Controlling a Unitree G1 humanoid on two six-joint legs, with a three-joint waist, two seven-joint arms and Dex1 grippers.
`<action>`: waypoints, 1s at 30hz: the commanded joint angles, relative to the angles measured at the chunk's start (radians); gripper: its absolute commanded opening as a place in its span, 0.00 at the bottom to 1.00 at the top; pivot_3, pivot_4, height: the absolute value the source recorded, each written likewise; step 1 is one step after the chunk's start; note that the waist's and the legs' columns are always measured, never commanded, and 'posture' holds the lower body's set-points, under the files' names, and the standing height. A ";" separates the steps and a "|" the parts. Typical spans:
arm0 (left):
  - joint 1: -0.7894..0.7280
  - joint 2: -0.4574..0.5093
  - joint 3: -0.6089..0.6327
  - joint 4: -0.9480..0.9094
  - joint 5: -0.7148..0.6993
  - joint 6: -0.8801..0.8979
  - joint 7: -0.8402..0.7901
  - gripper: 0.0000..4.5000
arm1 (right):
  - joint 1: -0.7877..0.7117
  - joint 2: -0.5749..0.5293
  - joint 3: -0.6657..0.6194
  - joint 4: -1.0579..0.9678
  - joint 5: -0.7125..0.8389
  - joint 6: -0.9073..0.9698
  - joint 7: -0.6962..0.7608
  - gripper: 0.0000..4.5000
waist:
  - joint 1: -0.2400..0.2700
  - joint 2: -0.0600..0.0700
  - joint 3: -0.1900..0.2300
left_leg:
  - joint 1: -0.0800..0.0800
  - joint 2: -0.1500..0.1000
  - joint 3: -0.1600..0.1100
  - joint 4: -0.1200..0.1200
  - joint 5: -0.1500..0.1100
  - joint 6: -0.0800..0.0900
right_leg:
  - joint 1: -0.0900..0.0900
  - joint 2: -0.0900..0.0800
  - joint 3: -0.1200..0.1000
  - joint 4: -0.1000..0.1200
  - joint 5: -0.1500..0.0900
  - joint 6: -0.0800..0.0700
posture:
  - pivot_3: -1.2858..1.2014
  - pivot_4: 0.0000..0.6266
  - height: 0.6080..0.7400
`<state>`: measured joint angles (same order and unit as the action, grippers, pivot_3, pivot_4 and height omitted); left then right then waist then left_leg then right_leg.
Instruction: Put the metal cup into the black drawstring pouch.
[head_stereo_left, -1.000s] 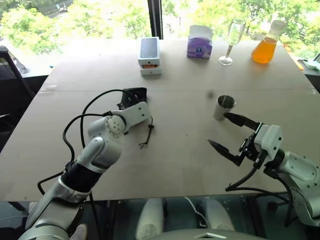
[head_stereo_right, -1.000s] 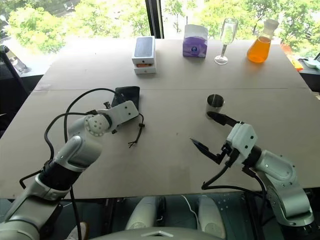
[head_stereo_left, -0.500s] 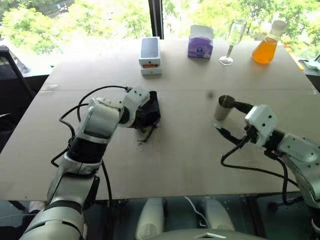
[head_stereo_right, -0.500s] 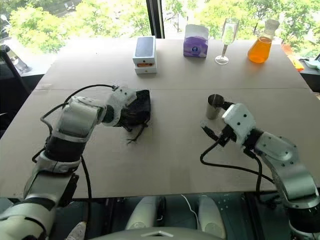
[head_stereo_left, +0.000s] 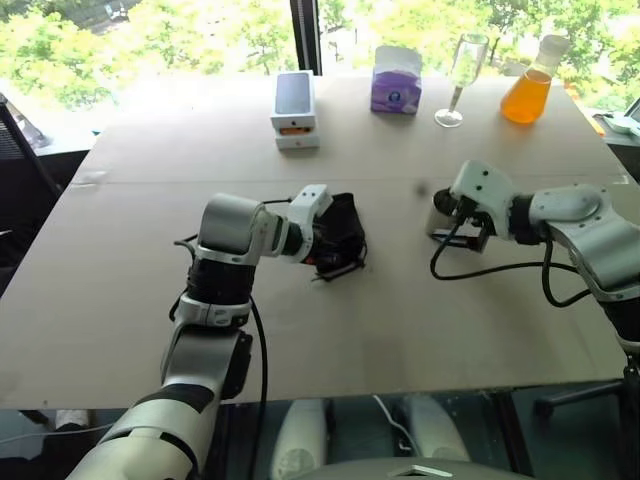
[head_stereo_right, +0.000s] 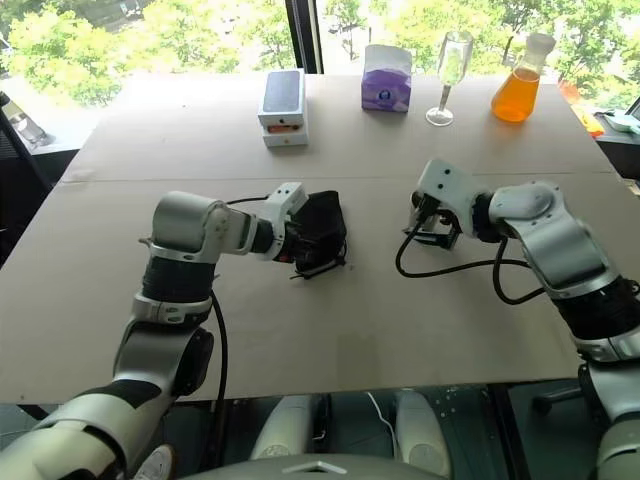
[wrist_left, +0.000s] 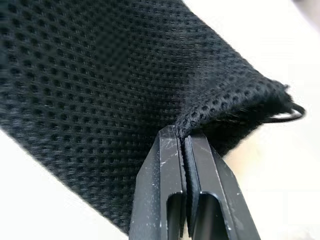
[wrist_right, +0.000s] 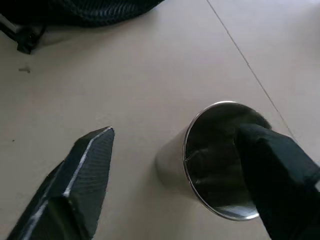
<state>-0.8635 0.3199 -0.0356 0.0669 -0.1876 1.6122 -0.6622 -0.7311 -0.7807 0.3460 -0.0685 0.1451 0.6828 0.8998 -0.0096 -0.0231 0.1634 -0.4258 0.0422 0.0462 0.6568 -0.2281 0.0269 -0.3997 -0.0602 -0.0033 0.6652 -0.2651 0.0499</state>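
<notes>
Closing right hand (wrist_right: 170, 175), part-open with one finger inside the cup (wrist_right: 220, 160), not yet gripping its wall; left hand (wrist_left: 184, 145) clamps the pouch (head_stereo_left: 340, 228) rim.

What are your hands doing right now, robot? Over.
Left gripper shut on the black drawstring pouch. Right gripper open, one finger inside the metal cup, one outside. Cup upright on the table, not yet in the pouch. Nothing between them.

Your head views look down across the table (head_stereo_left: 400, 330), sharing it entirely; wrist cameras sit close along each arm's fingers (wrist_left: 172, 165).
</notes>
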 joint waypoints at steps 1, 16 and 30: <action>-0.029 -0.048 0.098 -0.032 -0.013 0.002 0.115 0.00 | -0.050 0.002 0.032 0.043 -0.053 -0.054 0.052 0.52 | 0.001 0.000 0.000 | -0.002 0.000 0.000 0.001 0.001 -0.001 | -0.002 0.000 0.000 0.001 0.000 0.000 | 0.52 0.24 1.00; -0.254 -0.186 0.681 0.317 -0.378 0.002 0.785 0.00 | 0.274 0.370 -0.360 -0.366 0.250 0.228 -0.235 0.02 | -0.003 -0.003 0.000 | -0.009 0.000 -0.003 0.009 0.002 -0.003 | -0.009 -0.002 -0.002 0.013 0.000 0.000 | 0.52 0.24 1.00; -0.326 0.075 0.320 0.641 -1.002 0.002 1.046 0.00 | 0.308 0.836 -0.340 -0.194 0.338 0.071 -0.465 0.02 | -0.005 -0.004 0.001 | -0.007 -0.003 -0.002 0.010 0.002 -0.004 | -0.010 -0.005 0.000 0.016 0.001 0.002 | 0.52 0.24 1.00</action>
<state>-1.1708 0.3729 0.3213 0.7043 -1.1227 1.6117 0.3716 -0.4053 0.0496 -0.0001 -0.2570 0.4615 0.7897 0.4273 -0.0142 -0.0271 0.1642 -0.4332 0.0389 0.0445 0.6665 -0.2264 0.0233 -0.4093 -0.0646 -0.0033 0.6815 -0.2642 0.0514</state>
